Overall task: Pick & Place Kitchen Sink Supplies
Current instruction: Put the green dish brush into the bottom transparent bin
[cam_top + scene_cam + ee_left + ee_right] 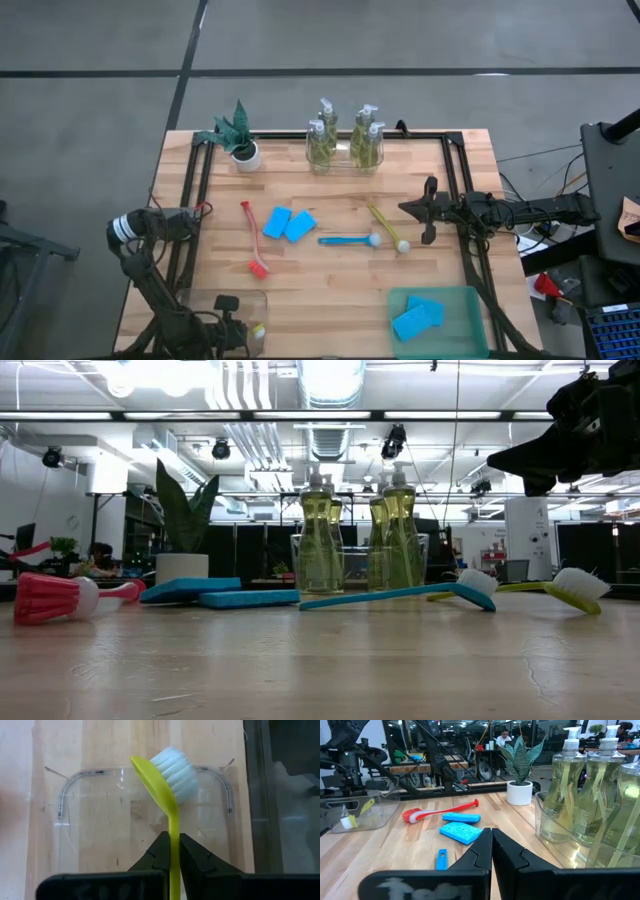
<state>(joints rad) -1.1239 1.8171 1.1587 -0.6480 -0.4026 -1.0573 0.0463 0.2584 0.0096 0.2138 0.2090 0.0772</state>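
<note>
Dropping a yellow brush (167, 790) into the clear bin (70, 795), near left of table (330, 275).
Left claw (173, 851) clamped on handle; next, release over bin; right claw (491, 845) together, waiting right.

Grey floor (400, 40), white ceiling ducts (335, 380), bright strip lights (300, 415) overhead.

Four pump bottles (345, 140) stand in a container at the table's (330, 290) far edge, the plant (238, 135) to their left. Two sponges (288, 224) lie mid-table between two brushes (252, 240) (350, 240); a third brush (388, 228) lies further right. Two more sponges (418, 317) sit in the near-right bin (470, 300). A bin (195, 300) sits near-left.
</note>
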